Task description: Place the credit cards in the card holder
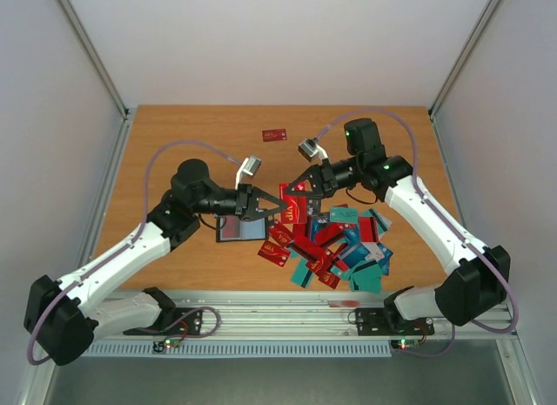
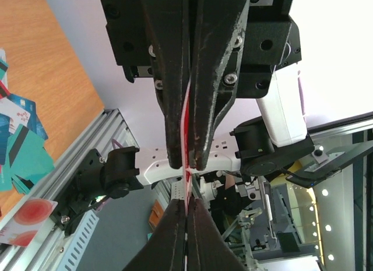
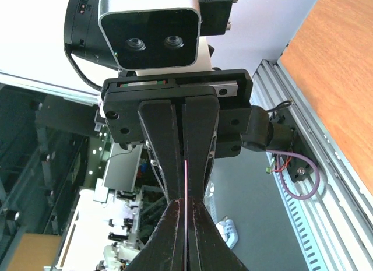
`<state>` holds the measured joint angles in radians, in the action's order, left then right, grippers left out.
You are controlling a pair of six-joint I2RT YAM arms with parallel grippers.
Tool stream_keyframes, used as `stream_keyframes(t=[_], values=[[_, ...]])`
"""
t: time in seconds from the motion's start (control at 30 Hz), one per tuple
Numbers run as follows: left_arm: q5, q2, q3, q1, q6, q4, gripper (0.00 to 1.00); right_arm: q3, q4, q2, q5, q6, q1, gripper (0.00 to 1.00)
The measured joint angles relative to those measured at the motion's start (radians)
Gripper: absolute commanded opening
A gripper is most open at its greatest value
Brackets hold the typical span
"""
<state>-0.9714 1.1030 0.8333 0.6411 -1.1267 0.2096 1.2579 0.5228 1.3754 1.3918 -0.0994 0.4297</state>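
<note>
Both grippers meet tip to tip above the table, each shut on the same red credit card [image 1: 290, 201], held on edge. In the left wrist view my left gripper [image 2: 187, 202] pinches its thin red edge [image 2: 187, 179] from below while the right gripper [image 2: 187, 164] clamps it from above. The right wrist view shows the same card edge [image 3: 185, 180] between the right gripper [image 3: 185, 206] and the left gripper's fingers [image 3: 163, 154]. The black card holder [image 1: 240, 228] lies open under the left gripper [image 1: 280, 206], a card showing inside. A pile of red and teal credit cards [image 1: 335, 248] lies below the right gripper [image 1: 298, 192].
One red card [image 1: 275, 134] lies alone at the back of the wooden table [image 1: 174, 152]. A white card with red circles [image 2: 26, 221] rests on the aluminium rail [image 1: 278, 300] at the table's near edge. Grey walls stand on both sides.
</note>
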Motion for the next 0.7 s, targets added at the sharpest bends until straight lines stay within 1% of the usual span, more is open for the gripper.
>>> stream_keyframes(t=[0.07, 0.1, 0.13, 0.17, 0.2, 0.23, 0.27, 0.37, 0.4, 0.5, 0.53, 0.6, 0.7], values=[[0.005, -0.004, 0.0, 0.0, 0.018, -0.027, 0.0, 0.0, 0.001, 0.0, -0.005, 0.0, 0.003, 0.01], [0.01, -0.005, 0.001, 0.0, 0.028, -0.037, 0.0, 0.0, 0.001, 0.002, -0.007, 0.0, 0.004, 0.06], [0.014, -0.007, 0.002, 0.0, 0.039, -0.05, 0.0, 0.0, 0.001, 0.003, -0.01, 0.0, 0.005, 0.18], [0.02, -0.008, 0.003, 0.0, 0.048, -0.061, 0.0, 0.0, 0.002, 0.006, -0.014, 0.001, 0.006, 0.32], [0.026, -0.009, 0.005, 0.0, 0.06, -0.078, 0.0, 0.0, 0.002, 0.008, -0.018, -0.001, 0.006, 0.45], [0.033, -0.011, 0.005, 0.0, 0.068, -0.102, 0.0, 0.0, 0.0, 0.011, -0.024, 0.0, 0.006, 0.51], [0.04, -0.012, 0.005, -0.003, 0.079, -0.132, 0.0, 0.0, 0.004, 0.011, -0.032, -0.002, 0.006, 0.54], [0.074, -0.013, 0.021, -0.027, 0.136, -0.282, 0.0, -0.001, 0.027, 0.011, -0.091, 0.023, 0.006, 0.52], [0.092, -0.014, 0.035, -0.044, 0.167, -0.351, 0.0, -0.004, 0.05, 0.016, -0.154, 0.034, 0.006, 0.51], [0.17, -0.042, 0.067, -0.119, 0.272, -0.525, 0.0, -0.027, 0.053, 0.027, -0.208, 0.031, 0.006, 0.5], [0.205, -0.059, 0.068, -0.159, 0.314, -0.583, 0.0, -0.051, 0.045, 0.032, -0.229, 0.021, 0.006, 0.5], [0.256, -0.079, 0.058, -0.219, 0.375, -0.653, 0.0, -0.107, 0.025, 0.051, -0.265, -0.01, 0.01, 0.48], [0.294, -0.082, 0.006, -0.285, 0.431, -0.681, 0.0, -0.146, 0.003, 0.098, -0.307, -0.046, 0.028, 0.47]])
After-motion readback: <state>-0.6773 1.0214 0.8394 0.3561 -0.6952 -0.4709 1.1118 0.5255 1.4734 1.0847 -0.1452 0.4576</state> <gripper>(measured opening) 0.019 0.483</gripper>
